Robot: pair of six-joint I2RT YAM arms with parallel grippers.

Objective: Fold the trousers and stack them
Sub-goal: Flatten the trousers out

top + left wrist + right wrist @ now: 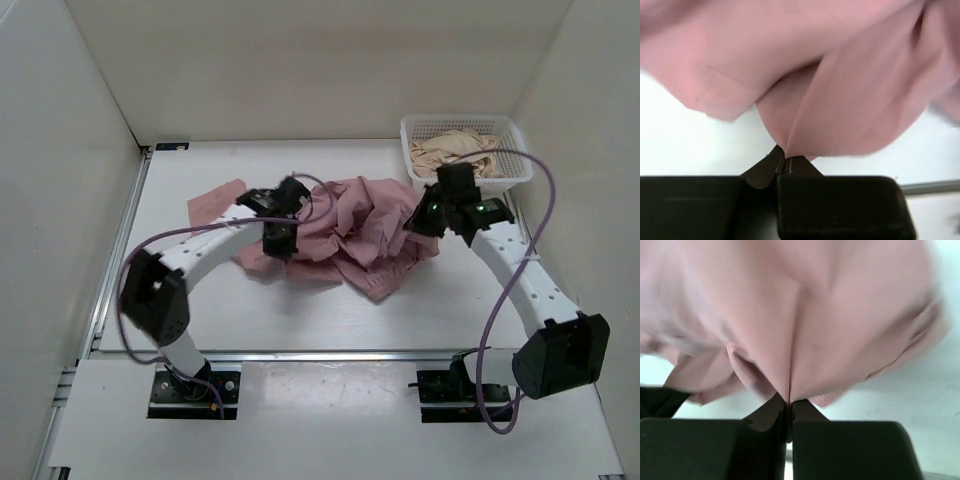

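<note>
Pink trousers [345, 235] lie crumpled in the middle of the white table. My left gripper [283, 232] is shut on a fold of the pink trousers at their left side; the left wrist view shows the cloth [850, 95] pinched between the closed fingertips [785, 159]. My right gripper [428, 213] is shut on the trousers' right side; the right wrist view shows the cloth [800, 330] pinched at the closed tips [789, 402]. Both hold the cloth a little above the table.
A white basket [515, 135] at the back right holds beige trousers [455, 150]. White walls stand at the left, back and right. A metal rail [330, 355] runs along the table's near edge.
</note>
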